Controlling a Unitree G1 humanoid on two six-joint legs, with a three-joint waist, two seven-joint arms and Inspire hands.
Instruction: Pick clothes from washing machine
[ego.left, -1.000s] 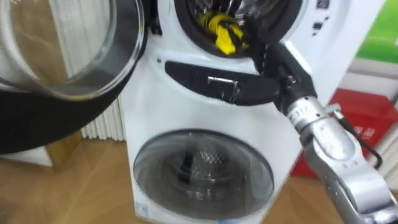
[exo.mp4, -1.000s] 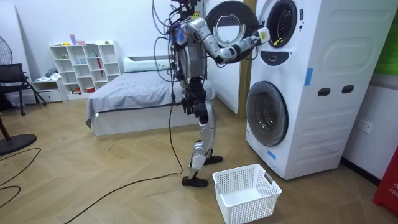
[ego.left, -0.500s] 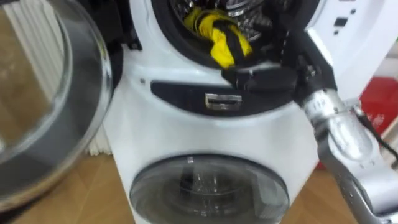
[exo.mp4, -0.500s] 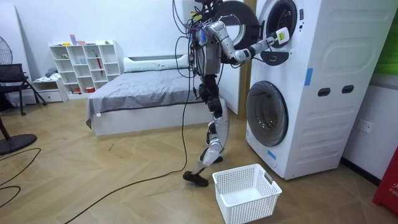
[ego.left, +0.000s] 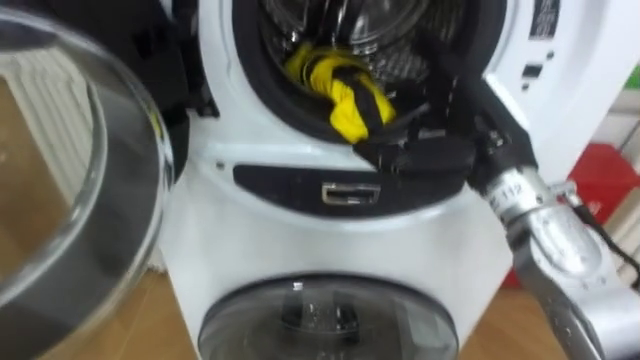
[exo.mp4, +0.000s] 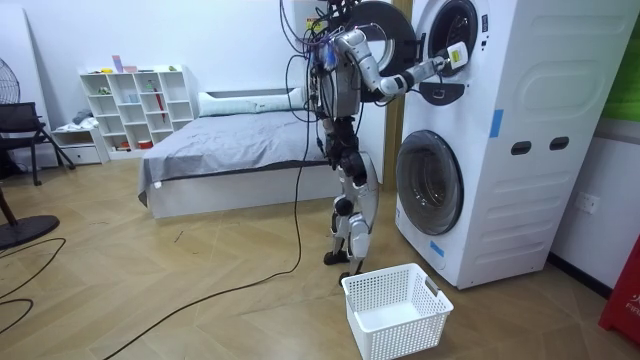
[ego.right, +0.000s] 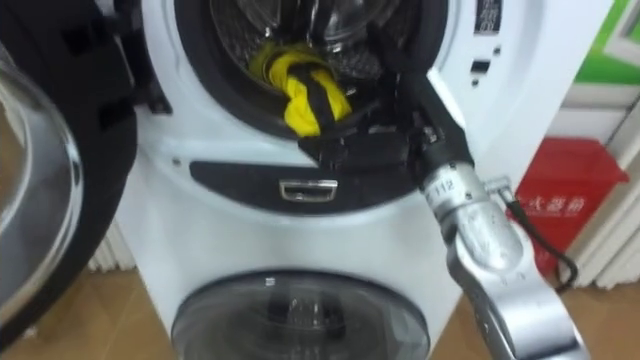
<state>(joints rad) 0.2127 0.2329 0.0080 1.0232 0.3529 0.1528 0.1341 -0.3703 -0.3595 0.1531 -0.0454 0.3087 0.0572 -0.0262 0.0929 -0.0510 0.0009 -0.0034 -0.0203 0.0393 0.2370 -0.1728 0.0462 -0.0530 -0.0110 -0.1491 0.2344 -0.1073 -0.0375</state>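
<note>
The robot's right hand (ego.left: 425, 152) lies along the lower rim of the upper drum (ego.left: 405, 62), its dark fingers stretched towards 9 o'clock. The fingertips meet the hanging end of the cloth (ego.left: 348, 100), but they are open and do not pinch it. The silver forearm runs away from the hand towards 5 o'clock.

The cloth, yellow with dark stripes, is bunched in the drum's mouth at 10 o'clock from the hand. Its lower end droops over the rim, so it is not yet out of the washer (ego.left: 300, 240). Directly below the hand a dark panel crosses the white front, with a small metal latch (ego.left: 350, 192) at 7 o'clock from the hand.

The round glass door (ego.left: 70, 230) stands swung wide open at 9 o'clock. The lower door (ego.left: 330, 320) sits shut at 6 o'clock. A red box (ego.left: 600, 185) shows past the washer's side at 3 o'clock.

From across the room the robot stands upright on the wooden floor, close against the stacked washer, with its right arm raised to the top opening. A white basket (exo.mp4: 405, 335) sits on the floor just beside its feet, in front of the lower door. A bed (exo.mp4: 230, 150) and a white shelf (exo.mp4: 135, 110) stand behind it along the far wall.
</note>
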